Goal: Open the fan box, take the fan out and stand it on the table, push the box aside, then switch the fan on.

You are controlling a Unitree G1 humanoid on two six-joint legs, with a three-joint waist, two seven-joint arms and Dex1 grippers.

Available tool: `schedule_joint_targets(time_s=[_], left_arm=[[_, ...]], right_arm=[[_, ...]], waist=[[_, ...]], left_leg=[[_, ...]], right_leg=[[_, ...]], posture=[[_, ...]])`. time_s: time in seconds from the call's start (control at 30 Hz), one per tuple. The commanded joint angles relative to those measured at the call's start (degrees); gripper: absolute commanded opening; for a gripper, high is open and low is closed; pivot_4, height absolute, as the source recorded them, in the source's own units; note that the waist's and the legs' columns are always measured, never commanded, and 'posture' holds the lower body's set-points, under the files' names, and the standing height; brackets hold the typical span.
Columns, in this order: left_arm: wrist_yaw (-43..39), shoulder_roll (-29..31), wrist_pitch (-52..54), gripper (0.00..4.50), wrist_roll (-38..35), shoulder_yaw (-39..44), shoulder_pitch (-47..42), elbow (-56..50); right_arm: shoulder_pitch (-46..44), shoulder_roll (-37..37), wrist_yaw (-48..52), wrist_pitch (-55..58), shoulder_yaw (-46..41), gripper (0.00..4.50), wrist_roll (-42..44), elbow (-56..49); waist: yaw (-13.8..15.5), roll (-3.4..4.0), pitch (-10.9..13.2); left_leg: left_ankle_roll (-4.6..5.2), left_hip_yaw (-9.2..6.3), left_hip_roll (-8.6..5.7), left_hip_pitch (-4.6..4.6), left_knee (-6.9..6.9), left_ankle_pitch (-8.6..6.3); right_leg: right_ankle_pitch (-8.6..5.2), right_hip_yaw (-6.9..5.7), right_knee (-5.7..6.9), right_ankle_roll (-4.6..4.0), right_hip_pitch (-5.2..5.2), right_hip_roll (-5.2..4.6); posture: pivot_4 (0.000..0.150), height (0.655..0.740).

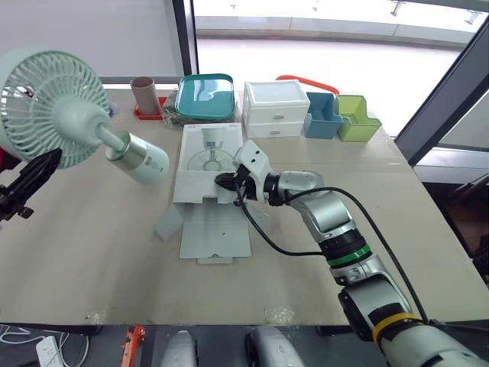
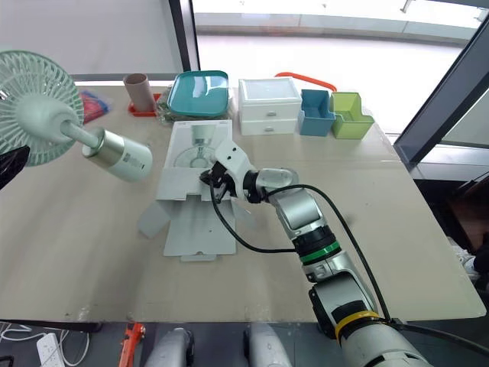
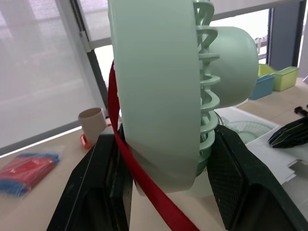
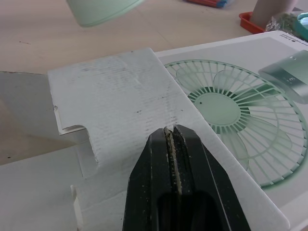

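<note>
The mint-green fan [image 1: 50,103] hangs tilted in the air over the table's left side, its cylindrical base [image 1: 137,158] pointing toward the box. My left gripper [image 1: 27,183] is shut on the fan's head [image 3: 159,96], one black finger [image 3: 110,192] on each side, with a red strap running across. The white fan box [image 1: 206,157] lies flat at mid-table with its flaps [image 1: 214,233] folded out toward me. My right gripper [image 1: 225,181] is at the box's near edge, shut and empty over a flap [image 4: 120,91]; only its own worn finger pads show between its fingers [image 4: 192,168].
Along the far edge stand a brown cup [image 1: 144,95], a teal tray [image 1: 205,95], a white drawer unit [image 1: 273,107], a blue bin [image 1: 322,115] and a green bin [image 1: 355,118]. A red-and-blue packet [image 2: 92,103] lies at the far left. Bare tabletop [image 1: 92,252] shows at the near left.
</note>
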Motion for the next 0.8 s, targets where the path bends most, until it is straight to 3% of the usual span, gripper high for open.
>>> schedule_joint_targets(time_s=[0.03, 0.43, 0.8], left_arm=[[1.8, -1.3, -1.0, 1.91, 1.2, 5.1, 1.0, -1.7], [8.5, -9.3, 0.1, 1.91, 4.7, 5.3, 9.9, -9.2], [17.1, -11.1, 4.0, 1.91, 9.9, -0.3, 8.3, -9.8]], right_arm=[[-1.0, 0.5, 0.8, 0.2, 0.2, 0.0, 0.4, -1.0], [-2.1, 1.8, 1.9, -0.6, 0.2, 0.0, 0.6, -0.1], [-1.8, 2.1, 2.3, -0.9, 0.4, 0.0, 0.2, 0.6]], waist=[[0.0, -0.01, 0.0], [0.0, -0.14, 0.0], [0.0, -0.19, 0.0]], left_leg=[[0.0, -0.01, 0.0, -0.01, 0.0, 0.0], [-0.01, -0.05, 0.02, -0.06, -0.01, 0.0], [-0.01, -0.08, 0.02, -0.06, -0.01, 0.0]], right_leg=[[0.0, -0.01, 0.0, 0.0, 0.0, 0.0], [0.0, -0.06, -0.04, -0.02, -0.01, -0.01], [0.01, -0.09, -0.03, -0.04, -0.01, -0.01]], posture=[[0.15, 0.74], [0.15, 0.74], [0.15, 0.74]])
